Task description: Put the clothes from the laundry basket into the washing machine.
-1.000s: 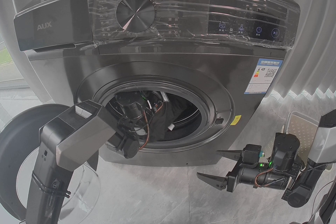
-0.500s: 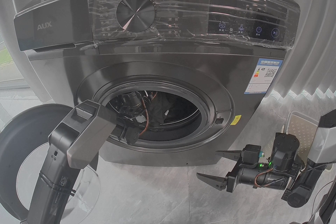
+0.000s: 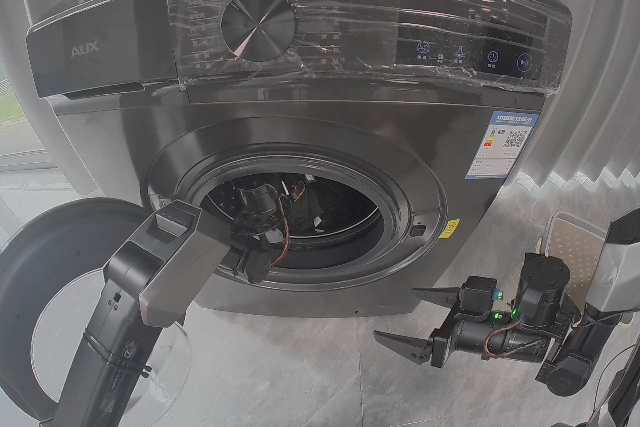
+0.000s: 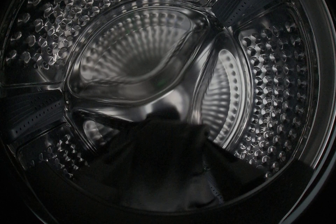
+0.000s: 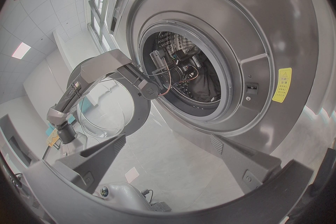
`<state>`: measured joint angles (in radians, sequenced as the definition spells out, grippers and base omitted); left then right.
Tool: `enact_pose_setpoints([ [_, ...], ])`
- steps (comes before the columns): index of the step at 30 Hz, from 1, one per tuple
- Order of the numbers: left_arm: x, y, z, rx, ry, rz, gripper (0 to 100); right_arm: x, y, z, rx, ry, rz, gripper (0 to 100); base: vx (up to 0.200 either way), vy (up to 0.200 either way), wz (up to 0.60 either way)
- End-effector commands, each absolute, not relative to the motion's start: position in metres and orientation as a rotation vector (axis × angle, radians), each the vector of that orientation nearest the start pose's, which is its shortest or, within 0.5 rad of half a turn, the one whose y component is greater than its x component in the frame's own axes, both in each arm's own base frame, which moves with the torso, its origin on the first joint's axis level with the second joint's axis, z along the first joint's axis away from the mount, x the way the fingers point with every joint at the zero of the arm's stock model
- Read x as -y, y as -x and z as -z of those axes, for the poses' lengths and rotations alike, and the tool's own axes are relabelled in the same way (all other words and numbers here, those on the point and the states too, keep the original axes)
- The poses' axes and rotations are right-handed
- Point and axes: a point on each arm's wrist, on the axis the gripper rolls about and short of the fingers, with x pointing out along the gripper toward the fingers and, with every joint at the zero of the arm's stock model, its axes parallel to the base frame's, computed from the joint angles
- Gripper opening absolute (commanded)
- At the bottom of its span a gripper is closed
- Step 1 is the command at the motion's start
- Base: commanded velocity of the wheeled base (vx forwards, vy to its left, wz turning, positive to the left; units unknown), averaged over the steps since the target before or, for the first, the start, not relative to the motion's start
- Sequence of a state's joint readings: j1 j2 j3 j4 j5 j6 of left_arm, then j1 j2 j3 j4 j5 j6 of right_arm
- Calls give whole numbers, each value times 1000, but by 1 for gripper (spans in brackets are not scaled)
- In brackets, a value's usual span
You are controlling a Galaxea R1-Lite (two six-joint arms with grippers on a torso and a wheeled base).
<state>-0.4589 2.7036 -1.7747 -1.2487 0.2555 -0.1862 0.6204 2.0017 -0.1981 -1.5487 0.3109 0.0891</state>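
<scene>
L arm (image 3: pixel 167 255) lower in drum (image 4: pixel 273 60); dark garment (image 4: pixel 164 161) under L end effector (image 3: pixel 293 195), grip unclear; R end effector (image 3: pixel 395 313) apart.

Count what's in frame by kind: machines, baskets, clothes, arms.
Washing machine: 1
Laundry basket: 1
Dark clothes in the drum: 1 heap; separate pieces cannot be told apart
Arms: 2, left arm and right arm
Total: 5
</scene>
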Motion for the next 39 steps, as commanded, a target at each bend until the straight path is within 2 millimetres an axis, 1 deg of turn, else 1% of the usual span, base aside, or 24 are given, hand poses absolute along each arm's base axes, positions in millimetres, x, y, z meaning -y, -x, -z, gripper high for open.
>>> enact_pose_setpoints([
  [1,233,-478,-62,269,294,232,100,-155,-205,-59,-303,-41,-915,100,0,0,0],
  [6,235,-467,-54,195,261,237,100,-155,-205,-59,-304,-42,-915,100,0,0,0],
  [7,235,-459,-50,151,245,241,100,-155,-205,-60,-303,-43,-915,100,0,0,0],
  [9,235,-457,-47,133,237,241,100,-155,-205,-60,-302,-41,-915,100,0,0,0],
  [10,235,-442,-40,64,211,249,100,-155,-205,-60,-302,-41,-915,100,0,0,0],
  [15,232,-411,-36,-33,170,261,100,-155,-204,-60,-300,-41,-915,100,0,0,0],
  [22,236,-367,-48,-77,151,314,100,-152,-204,-61,-301,-42,-907,100,0,0,0],
  [28,230,-321,-37,-139,121,359,100,-151,-203,-61,-301,-42,-906,100,0,0,0],
  [29,230,-319,-36,-145,120,363,100,-152,-203,-61,-300,-42,-906,100,0,0,0],
  [30,227,-307,-36,-153,115,374,100,-151,-203,-62,-297,-43,-906,100,0,0,0],
  [33,219,-285,-43,-142,116,395,100,-151,-203,-64,-290,-44,-907,100,0,0,0],
  [39,203,-251,-78,-84,148,427,100,-152,-204,-67,-274,-46,-903,100,0,0,0],
])
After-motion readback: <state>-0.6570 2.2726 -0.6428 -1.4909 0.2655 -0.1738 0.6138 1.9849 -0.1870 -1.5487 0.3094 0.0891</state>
